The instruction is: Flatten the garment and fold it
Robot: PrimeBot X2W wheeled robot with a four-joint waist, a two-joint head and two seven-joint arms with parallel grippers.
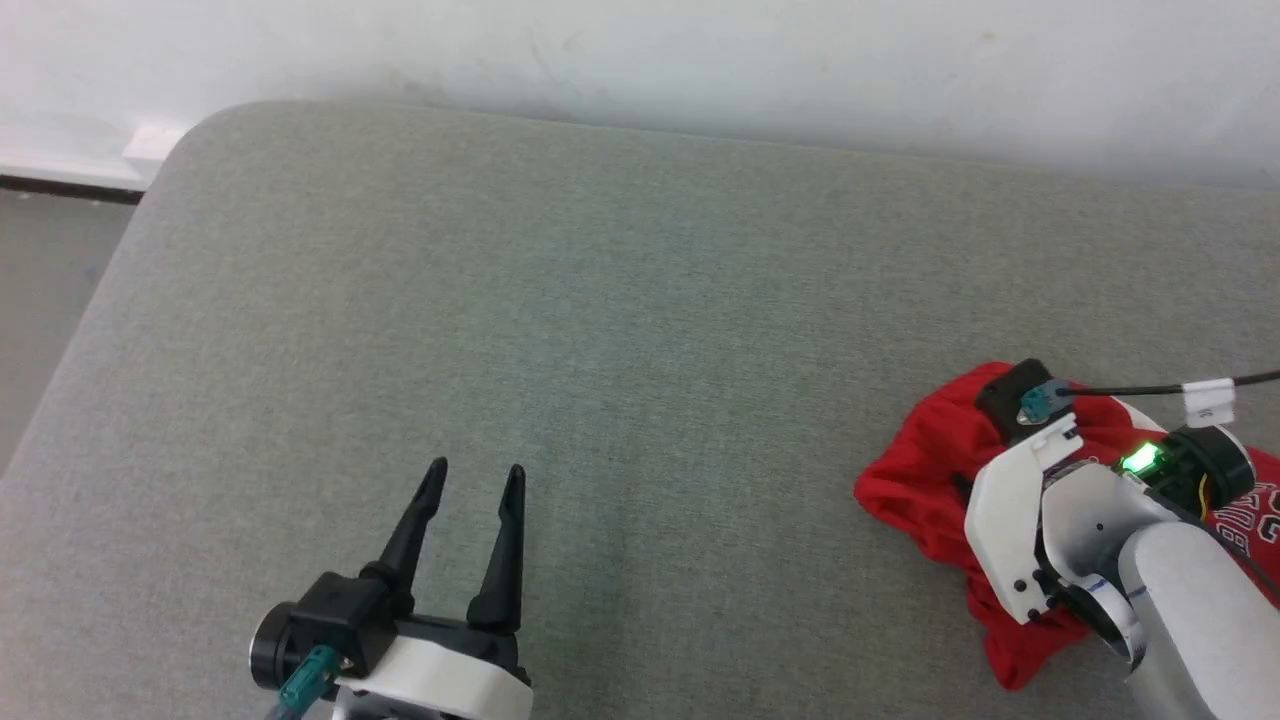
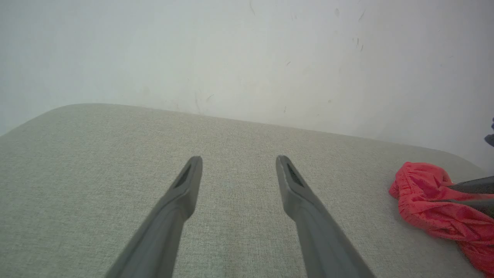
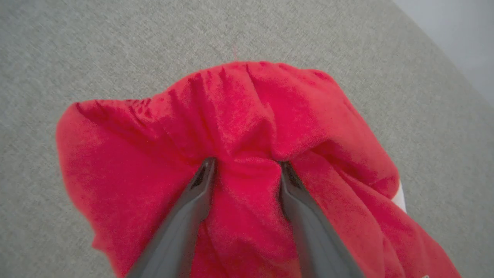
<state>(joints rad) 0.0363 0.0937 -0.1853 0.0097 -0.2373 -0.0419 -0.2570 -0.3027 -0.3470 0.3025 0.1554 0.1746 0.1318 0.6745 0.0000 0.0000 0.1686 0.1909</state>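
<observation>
R gripper (image 3: 247, 162) seen spread wide, tips sunk in crumpled red garment (image 3: 135, 154); L gripper (image 1: 476, 468) seen open above grey cushion (image 1: 640, 300).

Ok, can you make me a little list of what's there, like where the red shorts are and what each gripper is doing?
place: grey padded top, white wall behind
shorts: red, bunched up, on the robot's right side
left gripper: open, holding nothing, over the bare top, away from the shorts
right gripper: open, fingertips pushed into the shorts, a ridge of cloth between them
flat: no
folded: no
</observation>
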